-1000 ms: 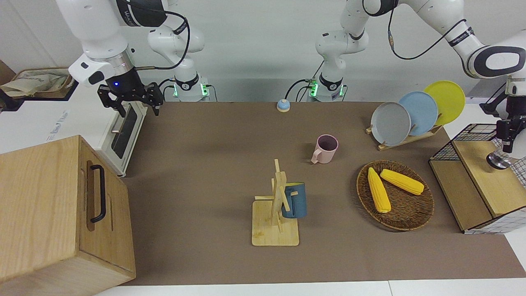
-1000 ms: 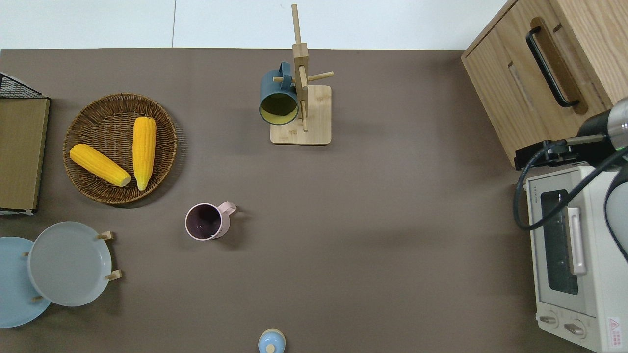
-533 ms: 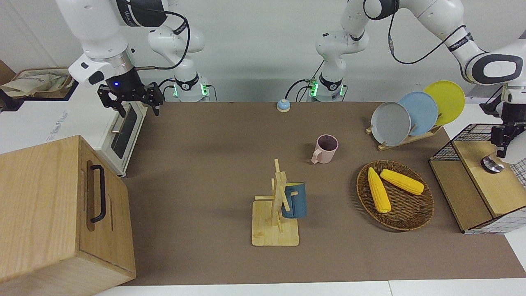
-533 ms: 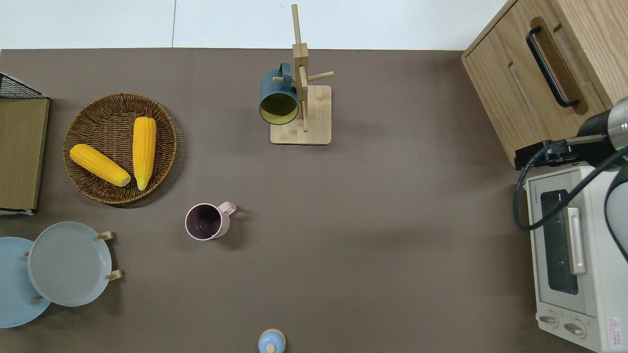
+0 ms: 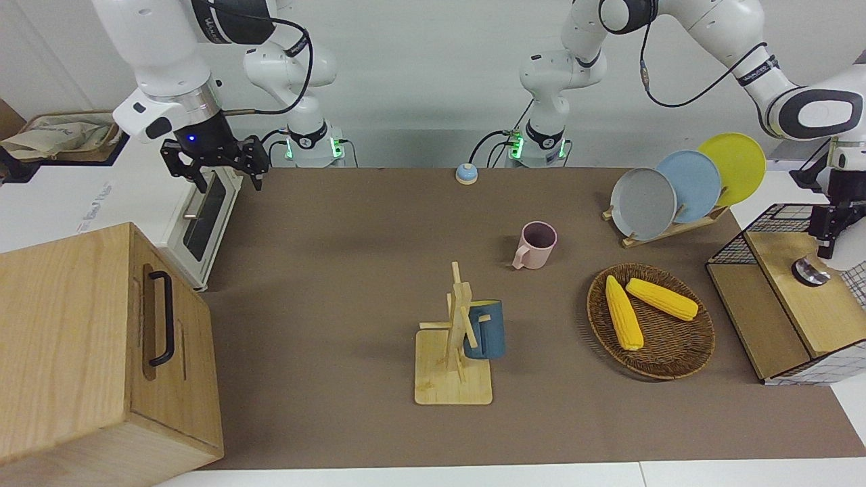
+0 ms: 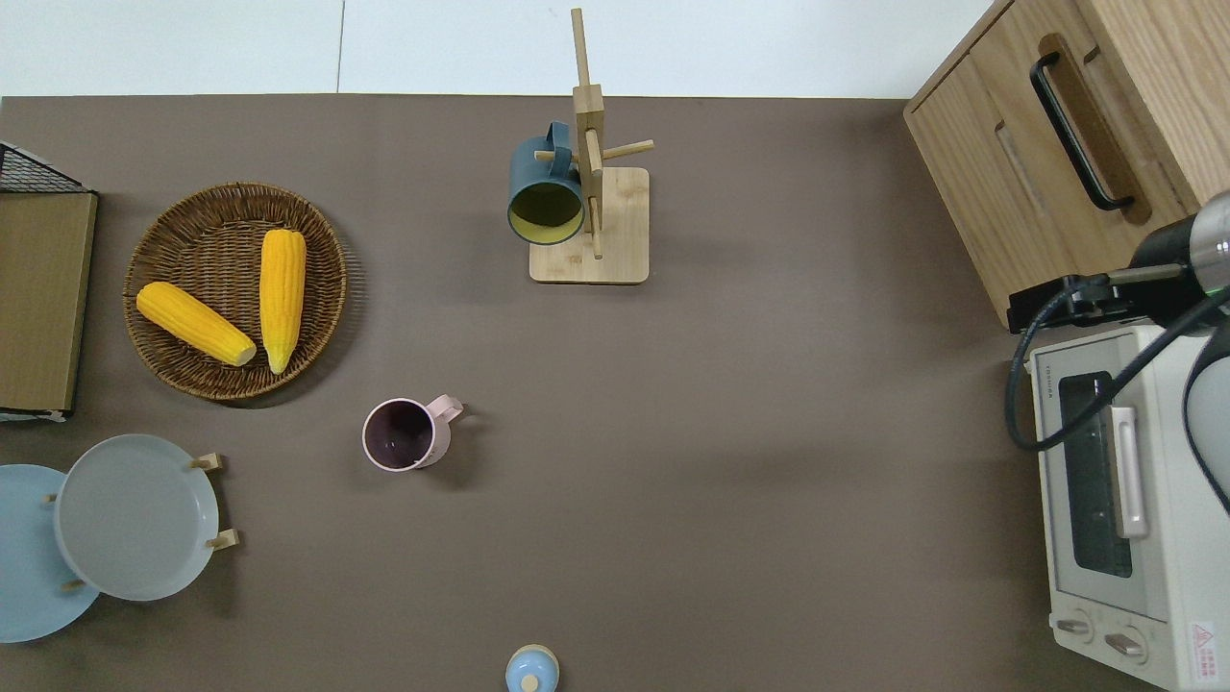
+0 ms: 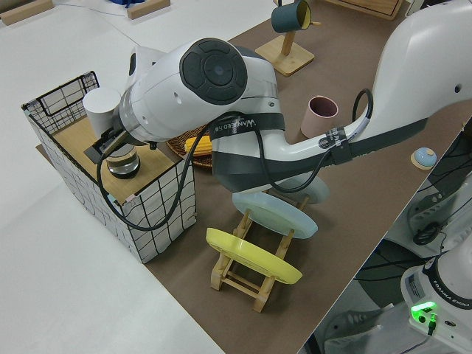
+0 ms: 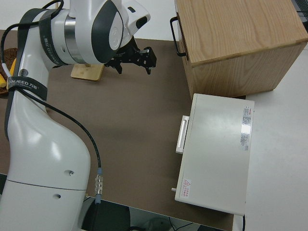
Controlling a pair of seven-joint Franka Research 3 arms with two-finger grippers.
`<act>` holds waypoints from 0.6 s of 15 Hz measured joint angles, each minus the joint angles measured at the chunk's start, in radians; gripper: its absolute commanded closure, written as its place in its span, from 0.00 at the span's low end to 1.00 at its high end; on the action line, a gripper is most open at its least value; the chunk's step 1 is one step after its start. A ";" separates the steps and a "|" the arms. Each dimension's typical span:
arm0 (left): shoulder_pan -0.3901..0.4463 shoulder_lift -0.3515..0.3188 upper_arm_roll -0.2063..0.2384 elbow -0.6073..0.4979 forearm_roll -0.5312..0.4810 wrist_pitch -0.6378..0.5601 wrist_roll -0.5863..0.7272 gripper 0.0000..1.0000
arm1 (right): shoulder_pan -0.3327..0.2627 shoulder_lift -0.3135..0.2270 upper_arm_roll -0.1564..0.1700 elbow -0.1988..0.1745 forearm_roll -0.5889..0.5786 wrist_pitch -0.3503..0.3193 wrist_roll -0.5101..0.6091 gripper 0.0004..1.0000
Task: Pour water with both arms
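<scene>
Shifted since a second ago: only the left arm (image 5: 812, 111), with its left gripper (image 5: 827, 233) drawn a little toward the middle of the table over the wire crate (image 5: 727, 253), and the small metal vessel (image 5: 809, 271) under it carried along the same way. Nothing else displaced in the front or overhead view.

Judged by progress: late. No pouring under way, no water visible anywhere.

- Right arm (image 5: 162, 54): parked, right gripper (image 5: 229, 181) with jaws clearly apart and empty.
- Left gripper: directly above the metal vessel, at the wooden top of the crate at the left arm's end of the table. Impossible to tell whether the jaws are closed on it or only near it.
- Mug rack (image 5: 452, 385): far from the robots, mid-table, with the blue mug (image 5: 485, 330) hanging on a peg, untouched.
- Pink mug (image 5: 536, 245): upright on the mat, nearer to the robots than the rack, nothing gripping it.

Remaining, as a judgement: get the left jaws clear of the vessel, however they stand now, and draw the gripper away from it. Practically the whole task done.
</scene>
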 measured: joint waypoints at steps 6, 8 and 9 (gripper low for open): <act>0.003 -0.001 0.005 0.032 0.077 -0.036 -0.049 0.00 | 0.000 0.000 0.000 0.000 0.000 0.000 0.000 0.01; 0.007 -0.007 0.010 0.068 0.212 -0.134 -0.136 0.00 | 0.000 0.000 0.000 0.000 0.000 0.000 0.000 0.01; 0.010 -0.013 0.011 0.093 0.270 -0.205 -0.178 0.00 | 0.000 0.000 0.000 0.000 0.000 0.000 0.000 0.01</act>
